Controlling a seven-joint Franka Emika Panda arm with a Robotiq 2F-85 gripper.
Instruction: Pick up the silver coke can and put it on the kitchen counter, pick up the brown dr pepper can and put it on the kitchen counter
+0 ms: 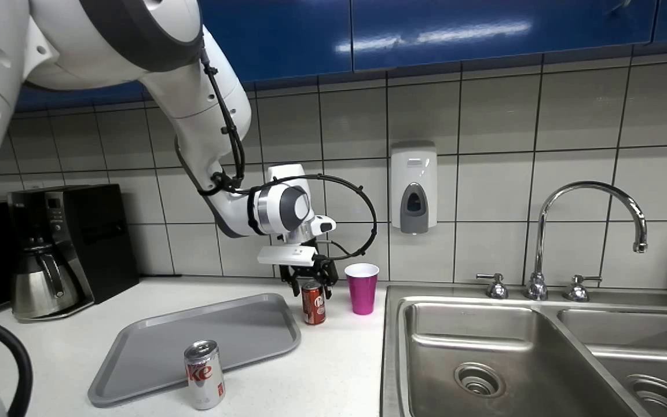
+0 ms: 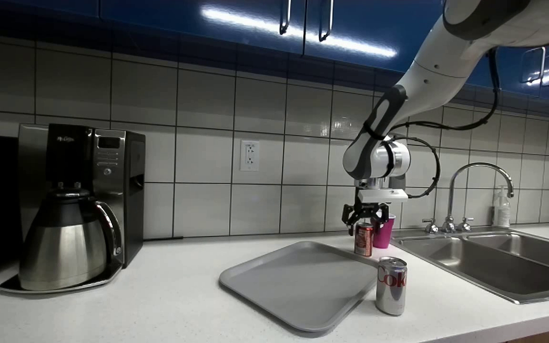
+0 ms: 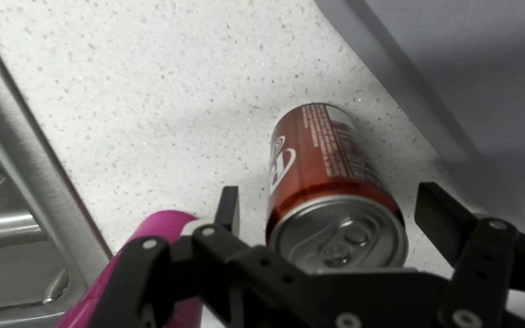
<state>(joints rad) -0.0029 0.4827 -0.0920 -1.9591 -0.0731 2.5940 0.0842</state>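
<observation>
The brown dr pepper can (image 1: 314, 310) stands upright on the white kitchen counter (image 1: 316, 382), between the grey tray and the pink cup. It also shows in an exterior view (image 2: 363, 242) and in the wrist view (image 3: 319, 155). My gripper (image 1: 312, 291) is open around the can's top, one finger on each side. In the wrist view the gripper (image 3: 328, 205) shows gaps between both fingers and the can. The silver coke can (image 1: 205, 379) stands upright on the counter beside the tray's edge; it also shows in an exterior view (image 2: 391, 290) but is out of the wrist view.
The grey tray (image 2: 298, 281) lies flat beside both cans. The pink cup (image 1: 362, 292) stands close to one finger, by the wall. The steel double sink (image 1: 394, 359) is set in the counter past the cup. A coffee maker (image 2: 72, 214) stands at the far end.
</observation>
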